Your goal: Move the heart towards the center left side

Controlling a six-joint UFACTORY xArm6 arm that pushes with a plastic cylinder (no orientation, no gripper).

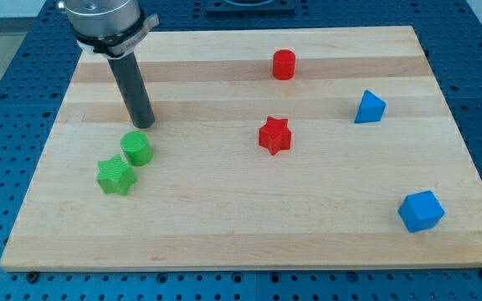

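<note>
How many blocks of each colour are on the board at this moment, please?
Green: 2, a cylinder and a star, just below my tip.
Red: 2, a cylinder and a star.
Blue: 2, a pyramid-like block and a cube.
Total: 6

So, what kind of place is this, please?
Probably a robotics lab bench: a wooden board lies on a blue perforated table, with small blocks such as the red star, and my tip rests above the green cylinder.

Arm [103, 21] cut off by the view's top edge; only lower housing and rod seen. Desk [241, 242] only partly in frame. No heart shape made out among blocks. Dark fixture [249, 7] at top cropped.
</note>
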